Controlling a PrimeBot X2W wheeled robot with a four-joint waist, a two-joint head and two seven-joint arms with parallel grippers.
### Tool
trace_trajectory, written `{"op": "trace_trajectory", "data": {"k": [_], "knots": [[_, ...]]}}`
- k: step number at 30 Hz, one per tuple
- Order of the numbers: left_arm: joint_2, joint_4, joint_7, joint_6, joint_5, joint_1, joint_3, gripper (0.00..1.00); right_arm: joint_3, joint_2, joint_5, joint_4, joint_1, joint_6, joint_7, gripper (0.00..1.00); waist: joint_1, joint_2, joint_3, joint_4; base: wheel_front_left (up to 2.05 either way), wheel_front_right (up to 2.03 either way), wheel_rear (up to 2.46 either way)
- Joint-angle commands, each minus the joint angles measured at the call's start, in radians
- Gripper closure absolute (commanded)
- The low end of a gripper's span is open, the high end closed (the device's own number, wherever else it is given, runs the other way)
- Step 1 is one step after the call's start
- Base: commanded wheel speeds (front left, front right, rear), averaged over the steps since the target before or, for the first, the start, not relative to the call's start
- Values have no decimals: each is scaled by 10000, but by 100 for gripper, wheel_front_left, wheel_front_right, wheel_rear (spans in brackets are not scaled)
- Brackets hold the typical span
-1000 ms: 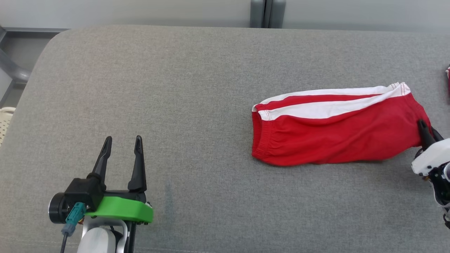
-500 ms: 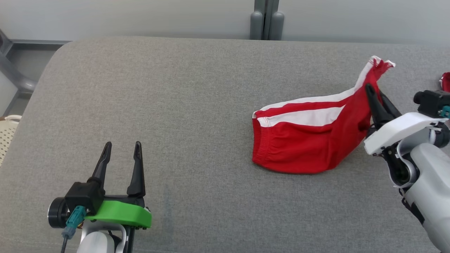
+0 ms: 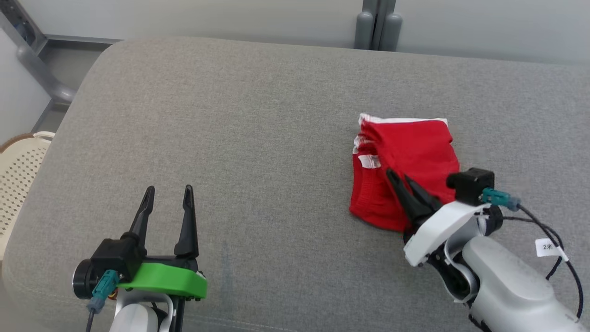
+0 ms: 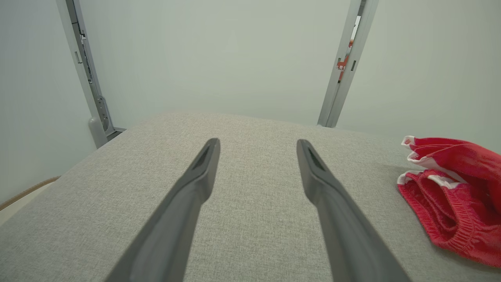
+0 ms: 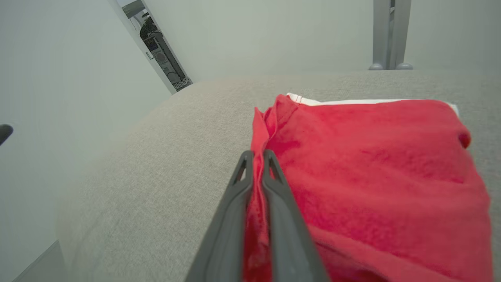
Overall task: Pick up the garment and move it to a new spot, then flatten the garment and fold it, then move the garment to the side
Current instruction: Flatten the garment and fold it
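The red shorts (image 3: pixel 410 152) are seen folded over on the right of the grey cushion (image 3: pixel 230 115); they are judged soft, light and floppy, best pinched at a hem or the waistband. A fold of cloth is squeezed tight in the closed right gripper (image 3: pixel 399 175). The left gripper (image 3: pixel 168 188) is spread wide, nothing held, well apart.

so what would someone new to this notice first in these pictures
The bright red garment with white trim, doubled over on the right side of the grey cushion, stands out at once. The right gripper reaches in from the lower right, its fingers pinched shut on a fold of the cloth. At the lower left the left gripper rests with fingers spread wide, holding nothing.
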Motion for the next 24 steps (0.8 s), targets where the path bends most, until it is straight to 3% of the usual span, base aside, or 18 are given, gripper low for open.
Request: {"op": "trace_trajectory", "data": {"k": [1,3,5,6,10,19,24], "knots": [[17,-18,3,48,-51,51,-44,0,80,69,-19,36,226,-15,-8,100,0,0,128,134,0,0,0],[17,-11,3,87,-105,7,-63,0,206,269,47,102,416,-13,-49,100,0,0,190,170,0,0,0],[17,-6,3,107,-129,-12,-101,0,287,382,80,110,557,-13,-88,19,0,0,248,176,0,0,0],[17,4,3,123,-142,-30,-127,0,310,378,80,156,608,-15,-96,0,0,0,273,177,0,0,0],[17,2,3,172,-157,-73,-136,0,-14,212,-48,-57,519,-15,-153,0,0,0,306,109,0,0,0],[19,63,3,178,-85,-134,-236,0,-2604,-311,-665,-927,1201,-13,-145,0,0,0,260,-68,0,0,0],[17,85,3,116,62,-206,-294,0,-3595,-289,-1093,-1107,1537,-13,-147,0,0,0,280,-57,0,0,0]]}}
